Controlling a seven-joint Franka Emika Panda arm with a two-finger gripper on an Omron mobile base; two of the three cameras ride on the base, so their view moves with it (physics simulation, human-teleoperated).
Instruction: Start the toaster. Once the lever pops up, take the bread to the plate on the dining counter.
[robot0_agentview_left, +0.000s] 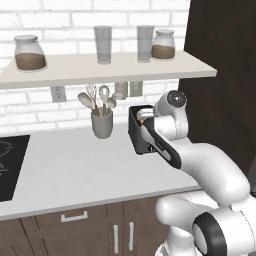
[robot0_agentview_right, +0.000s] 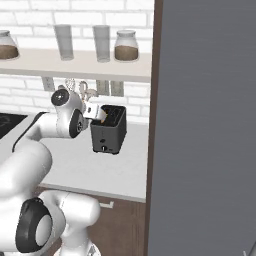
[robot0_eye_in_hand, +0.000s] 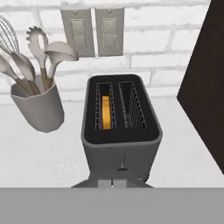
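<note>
We see the toaster (robot0_eye_in_hand: 120, 127) on the worktop (robot0_agentview_left: 70, 170) against the brick wall, right of the utensil cup (robot0_eye_in_hand: 38, 107). The bread (robot0_eye_in_hand: 106, 112) sits sunk in its left slot. Gripper (robot0_agentview_right: 98, 114) closed, empty, at the toaster's near end.

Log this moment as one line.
gripper: shut, at toaster front | bread: down in left slot | plate step: not yet done
</note>
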